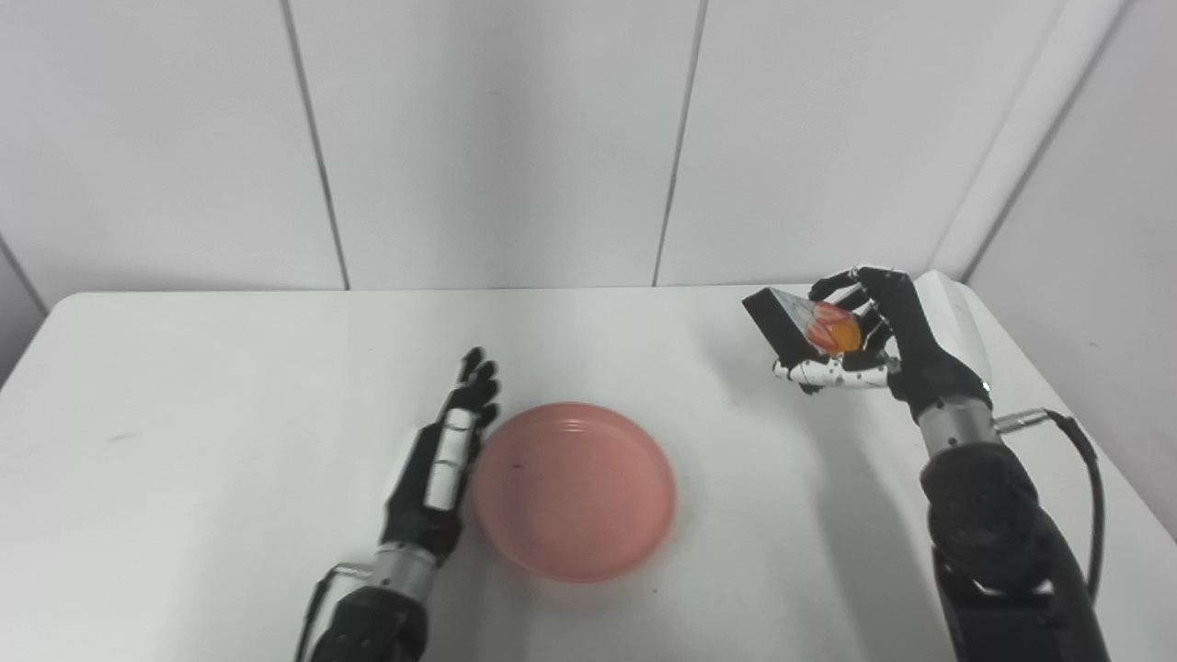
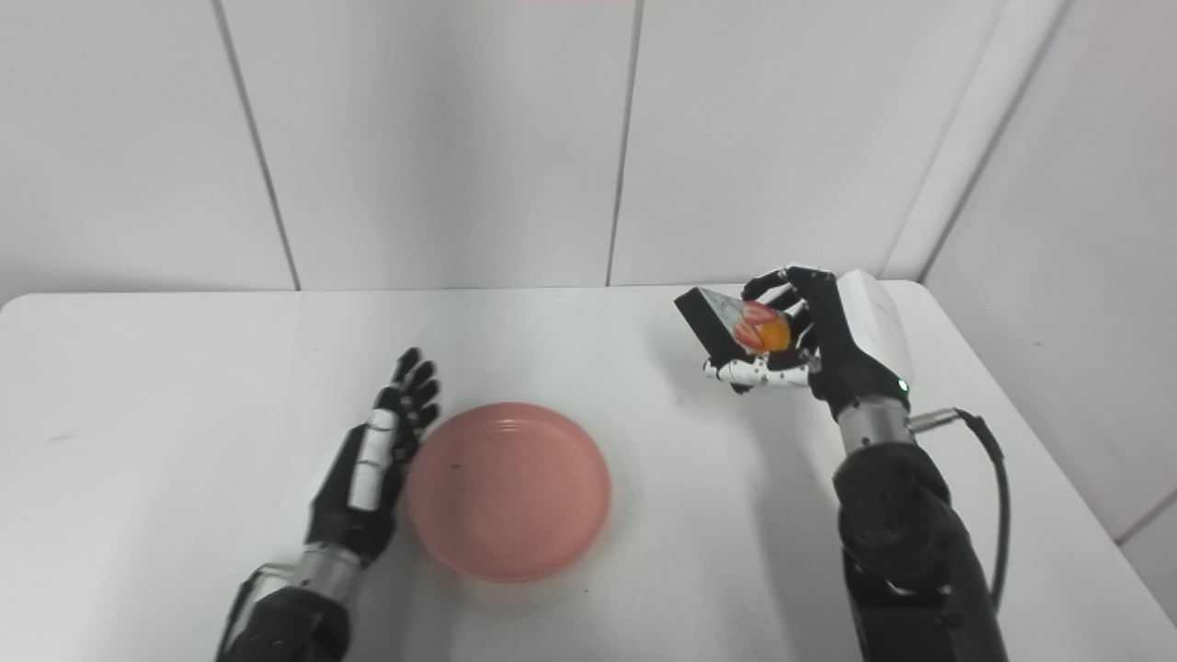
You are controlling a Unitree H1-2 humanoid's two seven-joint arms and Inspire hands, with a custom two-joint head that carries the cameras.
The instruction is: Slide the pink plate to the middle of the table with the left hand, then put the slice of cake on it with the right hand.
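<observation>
- Your desk [image 1: 184, 478] is plain white, set against pale wall panels [image 1: 497, 138] with dark seams; a corner post rises at the far right.
- Your plate [image 1: 572, 489] lies flat near the middle of the desk, with the left hand [image 1: 443, 464] just beside its left rim, fingers stretched out, holding nothing. You cannot tell whether they touch the rim.
- Your right hand [image 1: 887, 340] holds the cake slice [image 1: 802, 329] above the far right of the desk, fingers [image 1: 832, 372] curled around it.
- The slice is tilted, its dark side facing left; its far end is hidden in the hand, so its long axis is unclear.
</observation>
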